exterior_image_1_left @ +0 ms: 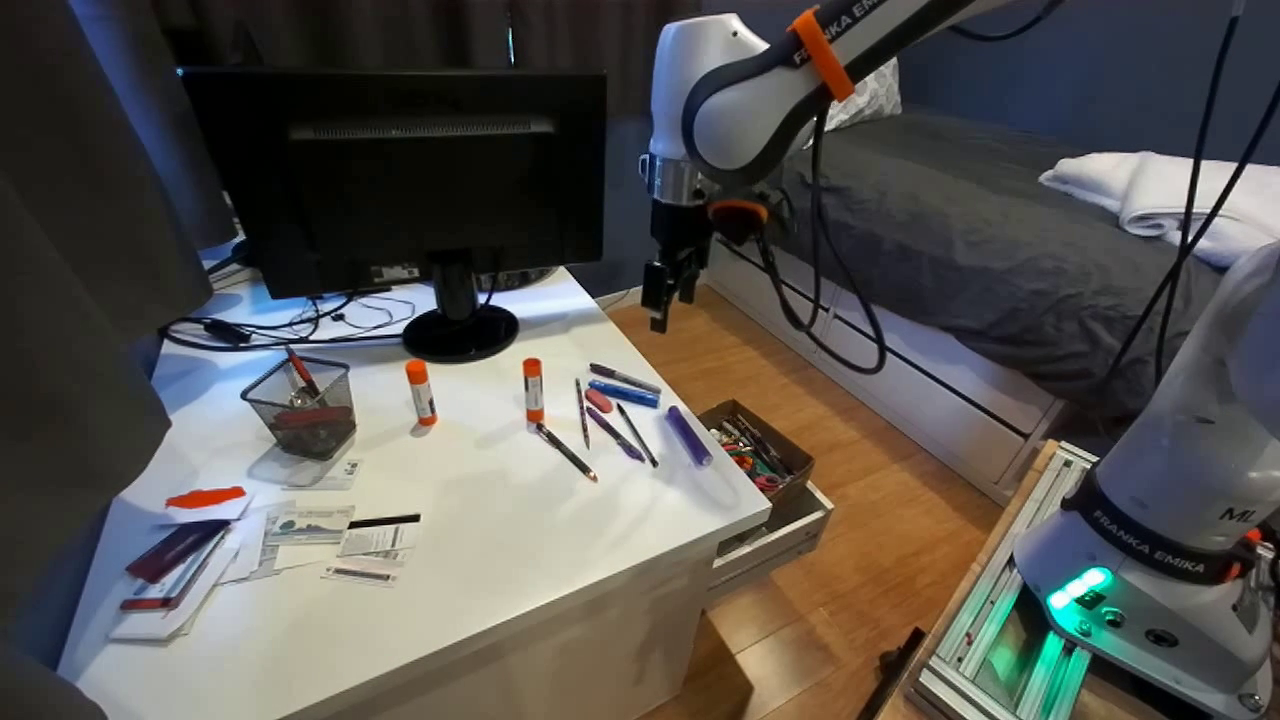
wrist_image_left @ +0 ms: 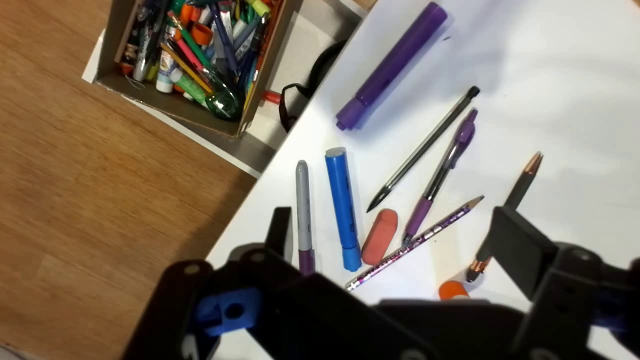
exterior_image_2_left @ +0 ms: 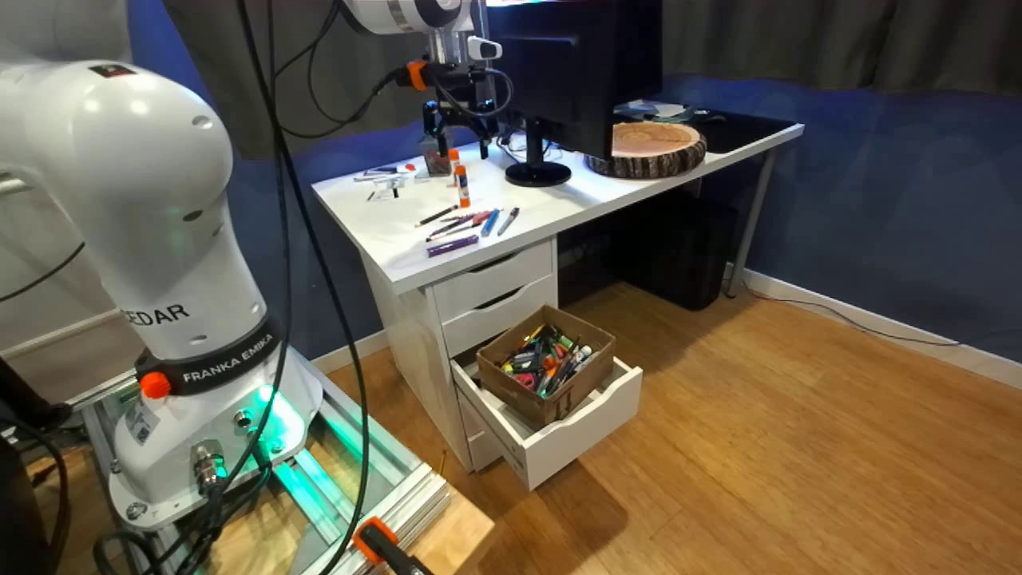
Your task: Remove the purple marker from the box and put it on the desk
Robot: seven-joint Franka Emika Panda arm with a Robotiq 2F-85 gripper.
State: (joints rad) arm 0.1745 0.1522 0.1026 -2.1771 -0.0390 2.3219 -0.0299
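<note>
The purple marker (exterior_image_1_left: 689, 436) lies flat on the white desk (exterior_image_1_left: 500, 530), close to the edge above the open drawer. It also shows in an exterior view (exterior_image_2_left: 453, 245) and at the top of the wrist view (wrist_image_left: 392, 65). The brown cardboard box (exterior_image_2_left: 511, 393), full of pens and markers, sits in the drawer below. It also shows in the wrist view (wrist_image_left: 268, 65). My gripper (wrist_image_left: 400, 240) is open and empty, pointing down. It hangs well above the desk in both exterior views (exterior_image_1_left: 672, 298) (exterior_image_2_left: 463, 150). Nothing is between its fingers.
Beside the purple marker lie a blue marker (wrist_image_left: 341, 200), a pink eraser (wrist_image_left: 380, 237), a grey marker (wrist_image_left: 303, 205) and several pens and pencils. Two glue sticks (exterior_image_1_left: 533, 390) (exterior_image_1_left: 421, 393), a mesh cup (exterior_image_1_left: 305, 415), cards and a monitor (exterior_image_1_left: 400, 180) stand farther in. The drawer (exterior_image_2_left: 583, 439) sticks out.
</note>
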